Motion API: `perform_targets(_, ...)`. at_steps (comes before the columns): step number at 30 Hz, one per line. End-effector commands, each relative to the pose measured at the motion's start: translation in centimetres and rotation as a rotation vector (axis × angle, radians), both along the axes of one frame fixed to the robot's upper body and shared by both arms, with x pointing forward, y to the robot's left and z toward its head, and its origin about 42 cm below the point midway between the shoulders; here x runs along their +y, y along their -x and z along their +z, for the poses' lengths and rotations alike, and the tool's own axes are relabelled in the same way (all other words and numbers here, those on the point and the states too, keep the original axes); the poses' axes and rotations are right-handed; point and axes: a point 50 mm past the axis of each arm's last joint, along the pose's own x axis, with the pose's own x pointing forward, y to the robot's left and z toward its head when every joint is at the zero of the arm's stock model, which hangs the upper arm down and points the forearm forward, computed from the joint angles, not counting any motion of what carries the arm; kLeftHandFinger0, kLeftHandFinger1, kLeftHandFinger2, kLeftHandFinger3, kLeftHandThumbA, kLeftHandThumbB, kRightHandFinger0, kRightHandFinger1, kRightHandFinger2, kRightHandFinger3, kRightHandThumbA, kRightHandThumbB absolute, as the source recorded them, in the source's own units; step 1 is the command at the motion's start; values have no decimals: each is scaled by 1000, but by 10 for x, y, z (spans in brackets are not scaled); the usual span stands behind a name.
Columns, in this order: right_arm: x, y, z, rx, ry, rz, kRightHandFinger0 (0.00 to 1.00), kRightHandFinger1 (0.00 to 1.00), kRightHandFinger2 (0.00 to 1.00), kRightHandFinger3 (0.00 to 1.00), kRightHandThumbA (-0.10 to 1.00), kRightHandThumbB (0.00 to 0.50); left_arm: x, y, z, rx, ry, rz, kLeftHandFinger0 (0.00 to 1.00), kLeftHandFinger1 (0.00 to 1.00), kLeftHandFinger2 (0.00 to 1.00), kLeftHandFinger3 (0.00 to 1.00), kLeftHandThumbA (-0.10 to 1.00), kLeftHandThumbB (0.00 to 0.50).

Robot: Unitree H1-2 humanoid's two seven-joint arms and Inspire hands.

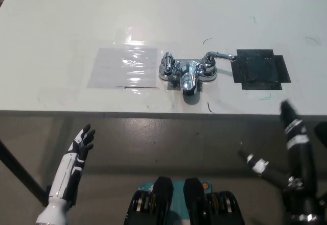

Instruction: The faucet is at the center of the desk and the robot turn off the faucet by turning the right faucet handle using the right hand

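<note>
Chrome faucet [187, 72] sits at desk [61, 21] centre; right handle [217, 57] points toward 3 o'clock. Rigid, slick metal, likely best pushed near the lever tip. Right hand [286, 148] at 5 o'clock, fingers spread, empty. Left hand [82, 142] rests at 7 o'clock, open.

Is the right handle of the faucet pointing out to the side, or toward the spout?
Out to the side: the right handle extends from its base toward the black patch, away from the spout.
</note>
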Motion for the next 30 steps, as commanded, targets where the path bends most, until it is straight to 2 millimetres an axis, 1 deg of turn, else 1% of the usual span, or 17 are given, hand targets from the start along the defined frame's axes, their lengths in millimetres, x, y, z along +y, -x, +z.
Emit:
perform_targets(1,-29,-24,67,-211,36,16,1000,1000,1000,1000,1000,147,-8,0,19,-89,14,-47,1000,1000,1000,1000,1000,265)
perform_targets(2,-41,-35,82,-217,77,17,1000,1000,1000,1000,1000,139,-9,0,20,-95,14,-51,1000,1000,1000,1000,1000,248)
perform_targets(4,-57,-55,103,-198,106,40,1000,1000,1000,1000,1000,182,-9,1,21,-95,14,-54,1000,1000,1000,1000,1000,250)
perform_targets(5,-65,-67,112,-182,110,57,1000,1000,1000,1000,1000,221,-9,1,22,-95,13,-56,1000,1000,1000,1000,1000,252)
perform_targets(7,-73,-86,126,-157,89,104,1000,1000,1000,1000,1000,247,-10,2,22,-96,15,-56,1000,1000,1000,1000,1000,250)
perform_targets(9,-80,-113,146,-122,82,168,1000,1000,1000,1000,1000,269,-10,3,22,-97,16,-60,1000,1000,1000,1000,1000,255)
perform_targets(11,-82,-130,160,-94,71,203,1000,1000,1000,1000,1000,250,-11,4,22,-101,20,-65,1000,1000,1000,1000,1000,247)
perform_targets(12,-81,-139,164,-75,50,219,1000,1000,1000,1000,1000,226,-12,4,21,-101,20,-67,1000,1000,1000,1000,1000,248)
perform_targets(13,-81,-146,168,-56,27,235,1000,1000,1000,1000,1000,223,-12,4,21,-99,20,-67,1000,1000,1000,1000,1000,249)
perform_targets(14,-79,-163,174,-13,-7,271,1000,1000,1000,1000,1000,237,-12,4,20,-100,17,-71,1000,1000,1000,1000,1000,247)
perform_targets(18,-75,-204,185,106,-48,330,1000,1000,1000,1000,1000,255,-13,2,20,-100,17,-78,1000,1000,1000,1000,1000,258)
perform_targets(19,-73,-211,186,129,-53,342,1000,1000,1000,1000,1000,244,-13,2,19,-99,20,-78,1000,1000,1000,1000,1000,258)
perform_targets(22,-70,-238,188,202,-57,383,1000,1000,1000,1000,1000,263,-14,1,19,-99,11,-79,1000,1000,1000,1000,1000,266)
perform_targets(23,-69,-247,188,225,-50,390,1000,1000,1000,1000,1000,271,-14,1,19,-100,12,-80,1000,1000,1000,1000,1000,258)
perform_targets(25,-66,-256,188,264,-51,405,1000,1000,1000,1000,1000,287,-14,2,18,-100,9,-79,1000,1000,1000,1000,1000,249)
perform_targets(28,-59,-268,188,317,-22,426,1000,1000,1000,1000,1000,309,-14,2,17,-96,8,-78,1000,1000,1000,1000,1000,266)
perform_targets(30,-53,-276,186,346,-4,415,1000,1000,1000,1000,1000,320,-15,1,17,-96,4,-83,1000,1000,1000,1000,1000,262)
